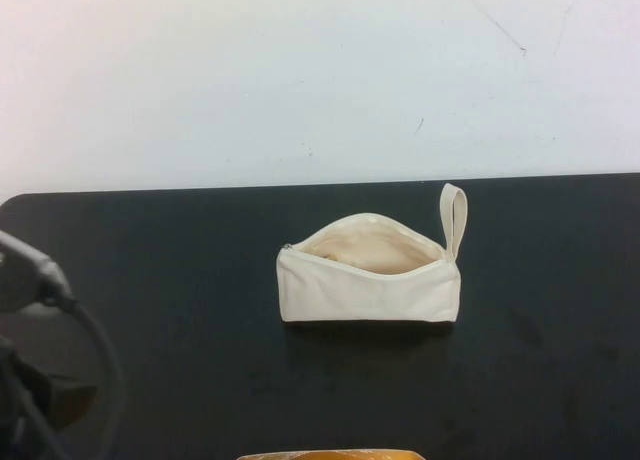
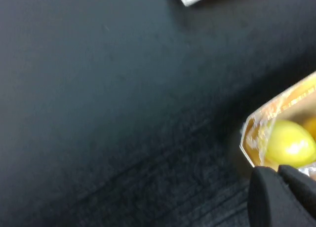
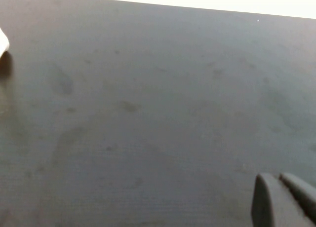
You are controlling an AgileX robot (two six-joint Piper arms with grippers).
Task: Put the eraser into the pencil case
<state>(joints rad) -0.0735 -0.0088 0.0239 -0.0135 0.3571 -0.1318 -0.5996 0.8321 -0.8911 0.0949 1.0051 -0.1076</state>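
Case point(image 1: 368, 280) unzipped, mid-table point(image 1: 150, 270). Left gripper point(image 2: 284, 195) closed, by box point(image 2: 284, 133); right gripper point(image 3: 284, 200) closed, right of case.

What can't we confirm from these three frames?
- Eraser: not visible in any view; the pencil case mouth is open, but its front wall hides the interior floor.
- Left gripper, right gripper: cut off by wrist-view edges.
- Orange tray: cropped, high view.

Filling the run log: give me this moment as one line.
pencil case: unzipped, open, mid-table | eraser: not visible | left gripper: near yellow-orange box, holds nothing | right gripper: over bare table
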